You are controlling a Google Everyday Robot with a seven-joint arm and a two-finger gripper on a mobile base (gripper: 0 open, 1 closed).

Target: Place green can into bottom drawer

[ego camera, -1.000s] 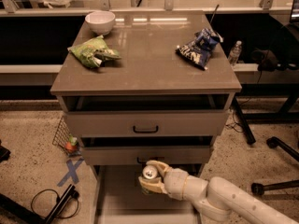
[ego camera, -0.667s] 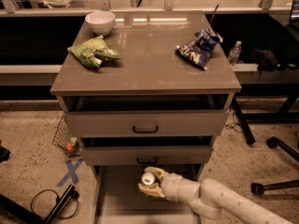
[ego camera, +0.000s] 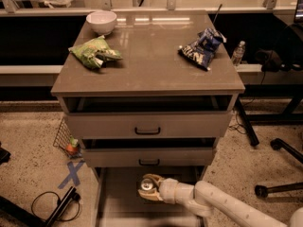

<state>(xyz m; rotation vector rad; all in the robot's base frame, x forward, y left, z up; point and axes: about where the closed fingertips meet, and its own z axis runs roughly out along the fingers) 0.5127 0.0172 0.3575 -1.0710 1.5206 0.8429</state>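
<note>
**Step in hand: lowering the can into the drawer**

The green can point(ego camera: 147, 184) is pinched upright between the jaws of the gripper point(ego camera: 145, 191), inside the open bottom drawer point(ego camera: 117, 198) near its back. A short descent, then release, is judged next. The middle drawer point(ego camera: 113, 157) overhangs the bottom drawer's back closely. Open floor lies toward its front.

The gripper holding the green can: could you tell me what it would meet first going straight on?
Probably the bottom drawer's left side wall; the gripper, shut on the green can over that drawer, points leftward, though depth is unclear.
</note>
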